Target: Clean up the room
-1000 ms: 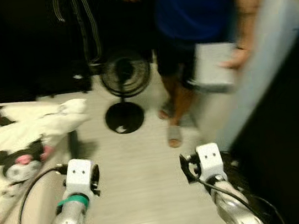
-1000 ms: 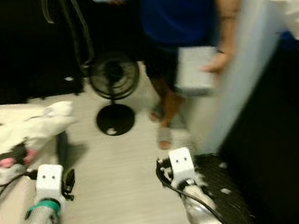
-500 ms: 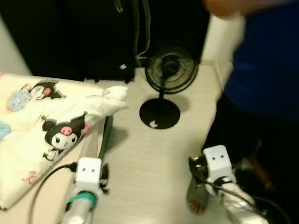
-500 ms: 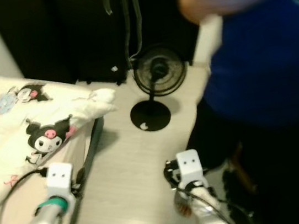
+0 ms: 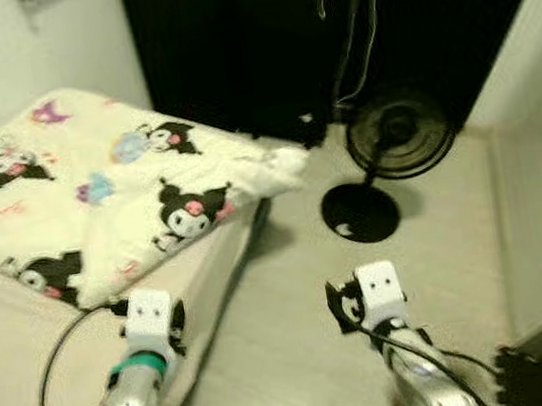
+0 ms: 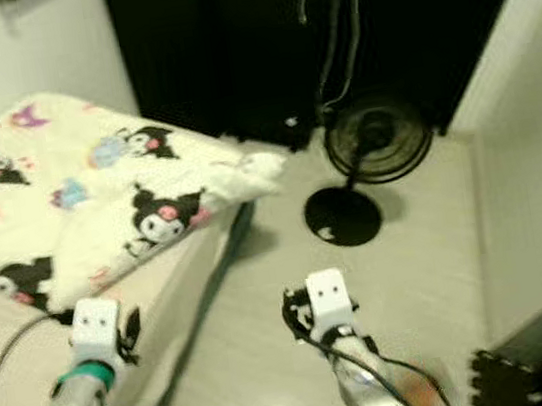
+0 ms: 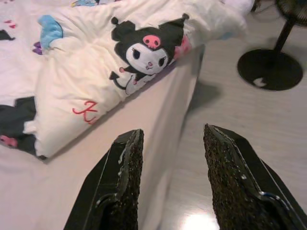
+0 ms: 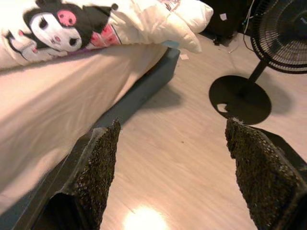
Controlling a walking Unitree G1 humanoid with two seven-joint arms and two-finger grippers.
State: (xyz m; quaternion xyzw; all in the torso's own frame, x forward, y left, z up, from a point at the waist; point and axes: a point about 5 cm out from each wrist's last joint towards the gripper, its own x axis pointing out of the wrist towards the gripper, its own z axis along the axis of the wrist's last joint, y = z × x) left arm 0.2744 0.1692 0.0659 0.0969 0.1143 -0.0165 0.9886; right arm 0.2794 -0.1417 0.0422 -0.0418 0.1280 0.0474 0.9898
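Note:
A cream blanket point(image 5: 99, 197) printed with cartoon characters lies rumpled over a bed point(image 5: 8, 341) on my left, one corner hanging past the bed's edge. My left gripper point(image 7: 171, 136) is open and empty, held over the bed's edge where the mattress meets the floor. My right gripper point(image 8: 173, 129) is open wide and empty above the pale wood floor point(image 8: 182, 163) beside the bed frame. Both silver arms, the left arm point(image 5: 149, 321) and the right arm point(image 5: 380, 294), reach forward low in the left eye view.
A black pedestal fan point(image 5: 398, 135) stands on the floor ahead right, its round base point(image 5: 360, 213) near the bed's corner. A dark wardrobe point(image 5: 259, 43) with a hanging cable point(image 5: 355, 9) closes the back. A white wall is right, a black foam mat point(image 5: 533, 378) bottom right.
The camera has swung left: the person in blue has left the picture and the bed with its blanket now takes the left half. Both arms keep their pose.

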